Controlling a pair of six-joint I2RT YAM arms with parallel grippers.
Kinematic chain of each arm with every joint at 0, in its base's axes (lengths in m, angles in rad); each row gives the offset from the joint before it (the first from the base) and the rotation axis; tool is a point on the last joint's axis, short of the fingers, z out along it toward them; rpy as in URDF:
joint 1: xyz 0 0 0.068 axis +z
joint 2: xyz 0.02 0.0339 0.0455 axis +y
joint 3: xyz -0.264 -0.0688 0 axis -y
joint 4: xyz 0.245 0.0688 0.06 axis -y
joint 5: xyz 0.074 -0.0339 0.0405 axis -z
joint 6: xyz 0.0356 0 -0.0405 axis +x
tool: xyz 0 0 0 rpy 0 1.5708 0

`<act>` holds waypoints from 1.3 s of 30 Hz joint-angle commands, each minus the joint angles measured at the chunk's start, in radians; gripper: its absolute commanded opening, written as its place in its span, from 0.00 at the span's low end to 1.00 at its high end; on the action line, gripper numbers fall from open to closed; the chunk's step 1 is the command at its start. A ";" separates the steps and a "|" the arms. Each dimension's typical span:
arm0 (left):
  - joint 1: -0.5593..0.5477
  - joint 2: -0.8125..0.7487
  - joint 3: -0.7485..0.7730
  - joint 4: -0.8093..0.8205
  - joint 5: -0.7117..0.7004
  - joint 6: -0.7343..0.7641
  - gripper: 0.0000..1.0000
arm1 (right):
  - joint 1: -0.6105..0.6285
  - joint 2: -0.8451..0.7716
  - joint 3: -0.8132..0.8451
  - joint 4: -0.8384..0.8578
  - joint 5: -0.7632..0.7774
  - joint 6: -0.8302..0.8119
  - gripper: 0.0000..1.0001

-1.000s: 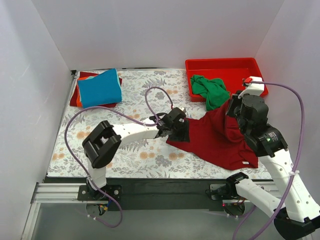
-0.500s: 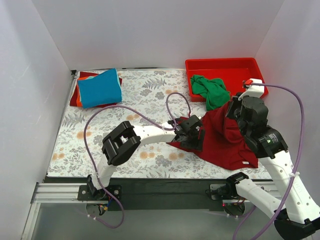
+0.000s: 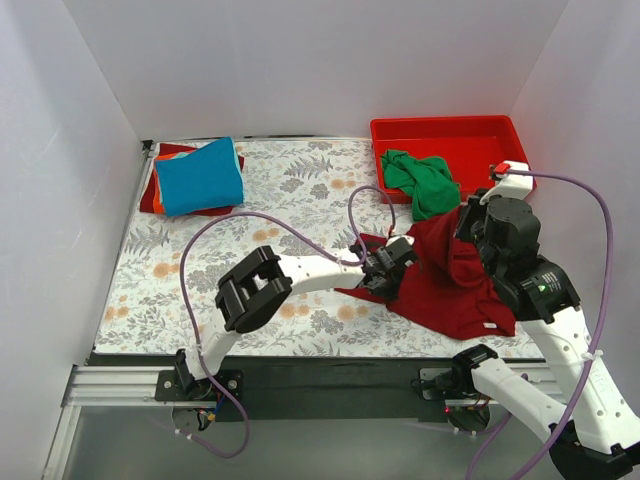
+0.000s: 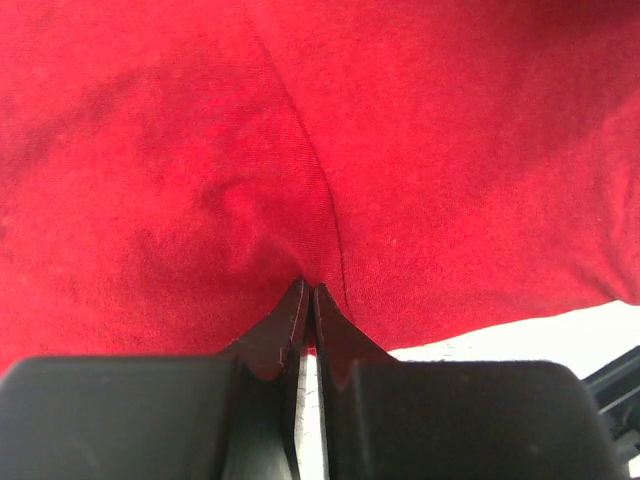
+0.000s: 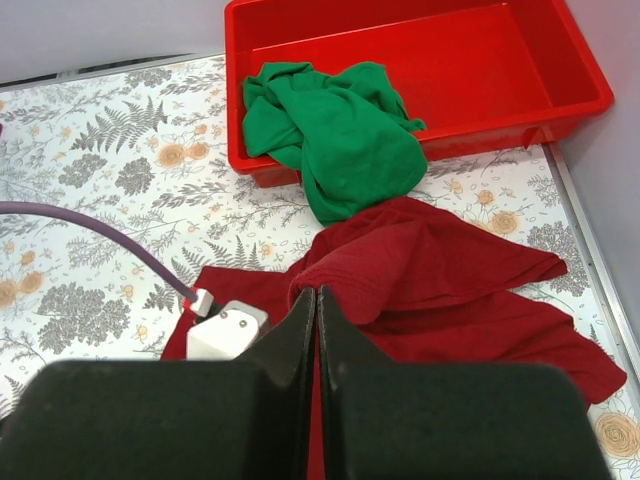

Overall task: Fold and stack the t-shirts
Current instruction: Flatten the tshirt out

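Right of centre on the floral tablecloth, left gripper pinches the dark red t-shirt.

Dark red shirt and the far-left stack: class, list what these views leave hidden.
- Left wrist: dark red shirt fills most of the frame, some edges cut off; which part the left gripper pinches is unclear.
- Top: right gripper partly hidden under its own arm.
- Top: blue shirt covers the stack; how many shirts lie beneath is unclear.

Left gripper tight on red t-shirt
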 commanded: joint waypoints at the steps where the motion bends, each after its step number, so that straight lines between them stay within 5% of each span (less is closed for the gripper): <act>1: 0.051 -0.046 -0.108 -0.127 -0.137 0.022 0.00 | -0.004 -0.004 0.022 0.021 0.019 0.004 0.01; 10: 0.407 -0.314 -0.256 -0.110 -0.218 0.119 0.00 | -0.002 0.016 0.014 -0.009 -0.021 -0.011 0.01; 19: 0.697 -0.181 0.138 -0.164 -0.200 0.266 0.00 | -0.002 0.013 -0.073 -0.017 -0.093 0.037 0.01; 22: 0.715 -0.122 0.271 -0.228 -0.207 0.268 0.43 | -0.002 0.011 -0.092 -0.020 -0.102 0.044 0.01; 24: 0.714 -0.130 0.279 -0.242 -0.186 0.255 0.55 | -0.002 0.011 -0.099 -0.026 -0.105 0.046 0.01; 39: 0.720 -0.832 -0.537 -0.125 0.092 0.041 0.55 | -0.002 0.036 -0.136 -0.029 -0.134 0.066 0.01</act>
